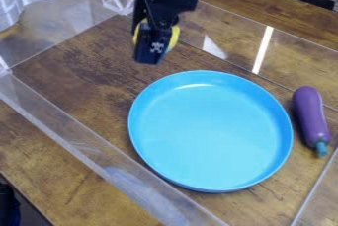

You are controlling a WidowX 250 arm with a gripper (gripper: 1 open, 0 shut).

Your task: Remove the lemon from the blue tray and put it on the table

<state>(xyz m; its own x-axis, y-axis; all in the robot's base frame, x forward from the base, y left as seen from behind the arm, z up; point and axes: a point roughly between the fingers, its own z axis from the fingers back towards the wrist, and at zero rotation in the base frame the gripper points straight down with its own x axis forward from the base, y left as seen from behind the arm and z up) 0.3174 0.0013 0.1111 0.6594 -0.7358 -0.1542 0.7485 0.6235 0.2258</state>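
Tray without any lemon

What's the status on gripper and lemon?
Gripper shut on lemon, past the tray's rim. Eggplant off to the side, not in the way.

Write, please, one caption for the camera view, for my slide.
End effector closed on the lemon, beyond the blue tray; purple eggplant on the table.
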